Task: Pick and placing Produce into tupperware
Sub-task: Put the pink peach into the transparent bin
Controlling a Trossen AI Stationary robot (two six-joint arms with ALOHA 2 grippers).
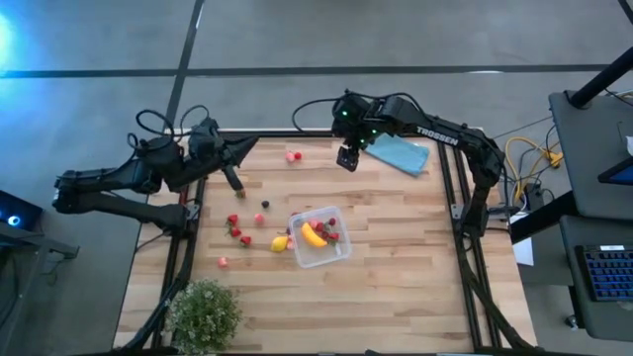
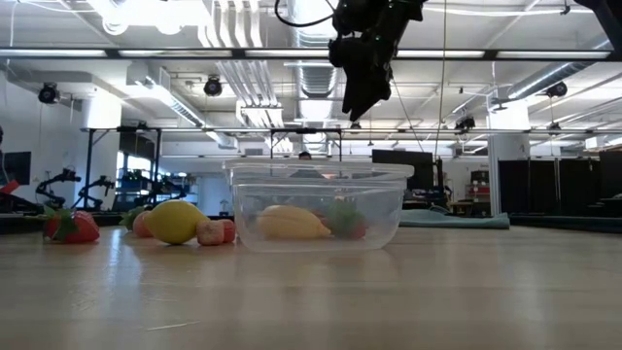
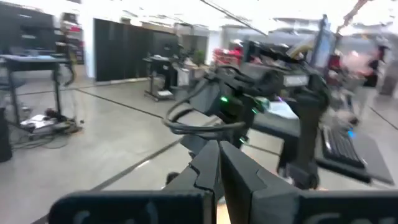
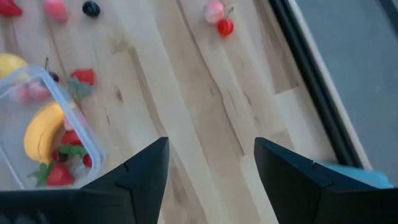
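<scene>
Clear tupperware (image 1: 320, 237) is sitting mid-table, holding a banana (image 1: 314, 234) and strawberries (image 4: 60, 175), short of the right gripper's (image 4: 211, 163) spread, empty fingers. A lemon (image 1: 280, 243) is near its wall. Beyond those fingers, two pink-red fruits (image 1: 294, 155) are lying near the edge. The left gripper (image 1: 233, 178) is hovering with fingers pressed together.

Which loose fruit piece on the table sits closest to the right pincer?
The pink-and-red piece near the table's far edge, alone, just left of the open right pincer; the other loose fruits cluster left of the tupperware.
</scene>
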